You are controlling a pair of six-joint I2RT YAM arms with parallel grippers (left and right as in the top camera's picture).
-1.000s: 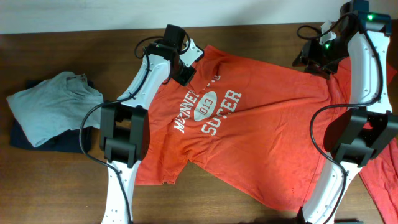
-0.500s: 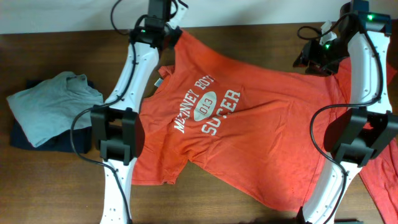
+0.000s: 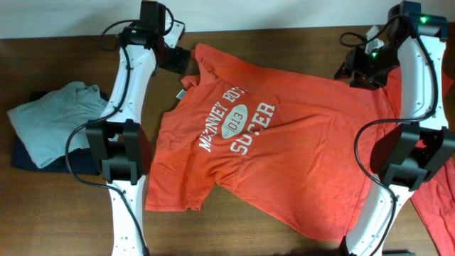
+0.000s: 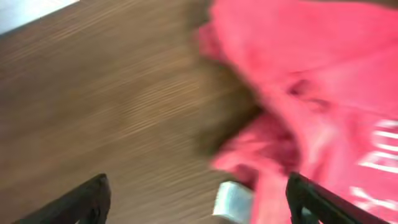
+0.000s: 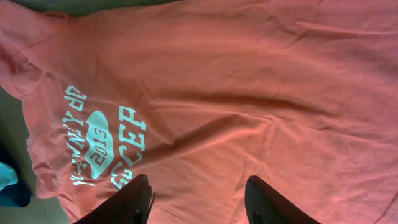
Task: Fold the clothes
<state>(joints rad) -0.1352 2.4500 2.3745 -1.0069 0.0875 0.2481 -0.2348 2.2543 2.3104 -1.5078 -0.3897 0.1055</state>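
T-shirt (image 3: pixel 284 163) lies flat on table (image 3: pixel 64 213), centre frame. Stack of clothes (image 3: pixel 53 128) at left edge, well apart from it. Second garment (image 3: pixel 439 210) in lower right corner. Left gripper (image 3: pixel 176 60) is just beside the T-shirt's upper-left corner, and right gripper (image 3: pixel 355 71) is at its upper right.

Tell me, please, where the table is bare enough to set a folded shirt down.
Bare wood: the near-left corner of the table, between the gray shirt and the near edge; also a narrow far strip beyond the orange T-shirt. The middle and right are crowded.

Left wrist view blurred, T-shirt (image 3: pixel 441 220) cut off (right edge)
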